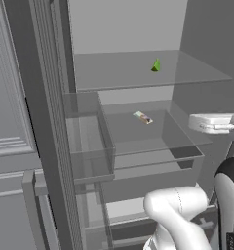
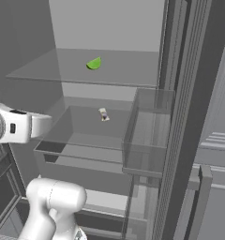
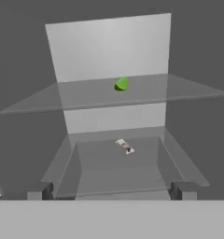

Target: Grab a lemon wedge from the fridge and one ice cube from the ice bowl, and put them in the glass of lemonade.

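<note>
Lemon wedge (image 3: 122, 84) on fridge (image 1: 138, 83) shelf; tool (image 3: 111, 190) fingertips barely visible.

Matt greys and see-through glass inside the fridge (image 1: 36, 122)

The shelf (image 1: 138, 73) and the drawer (image 2: 86, 136) look like smooth clear glass or plastic; the lemon wedge (image 1: 156, 65) is a flat, unshiny yellow-green; the robot arm (image 1: 177, 210) is smooth white with a slight sheen.

fridge (image 1: 46, 122): top and bottom cut off by frame edges in both base views | gripper (image 3: 111, 190): just the fingertips seen, rest cut off, jaw state undeterminable | flat scrap (image 3: 125, 146): markings too small to be read
</note>
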### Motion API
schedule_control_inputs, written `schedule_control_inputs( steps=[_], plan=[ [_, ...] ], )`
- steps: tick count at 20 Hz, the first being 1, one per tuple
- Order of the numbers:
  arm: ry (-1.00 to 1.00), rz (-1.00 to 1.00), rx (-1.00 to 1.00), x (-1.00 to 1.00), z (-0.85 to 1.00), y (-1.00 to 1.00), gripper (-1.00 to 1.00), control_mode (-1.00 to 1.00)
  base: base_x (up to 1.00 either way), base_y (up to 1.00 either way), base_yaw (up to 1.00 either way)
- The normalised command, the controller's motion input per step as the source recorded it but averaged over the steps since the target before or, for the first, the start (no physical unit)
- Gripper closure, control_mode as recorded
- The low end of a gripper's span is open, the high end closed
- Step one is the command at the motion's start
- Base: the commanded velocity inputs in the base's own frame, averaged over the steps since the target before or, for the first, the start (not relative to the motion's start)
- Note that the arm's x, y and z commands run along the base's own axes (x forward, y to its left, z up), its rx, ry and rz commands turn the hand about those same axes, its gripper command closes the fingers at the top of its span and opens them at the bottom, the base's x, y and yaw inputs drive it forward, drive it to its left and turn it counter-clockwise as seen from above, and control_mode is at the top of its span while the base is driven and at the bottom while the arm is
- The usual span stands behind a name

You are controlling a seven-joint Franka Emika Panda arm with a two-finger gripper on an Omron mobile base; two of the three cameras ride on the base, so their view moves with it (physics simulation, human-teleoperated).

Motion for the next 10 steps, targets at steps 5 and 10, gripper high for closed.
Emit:
schedule_control_inputs(
  steps=[5,10],
  plan=[
    [-0.11,-0.01,0.2,-0.3,0.3,-0.14,-1.0,-1.0,0.0,0.0,0.0],
    [-0.02,0.0,0.1,-0.25,0.86,-0.31,-1.0,-1.0,0.0,0.0,0.0]
  ],
)
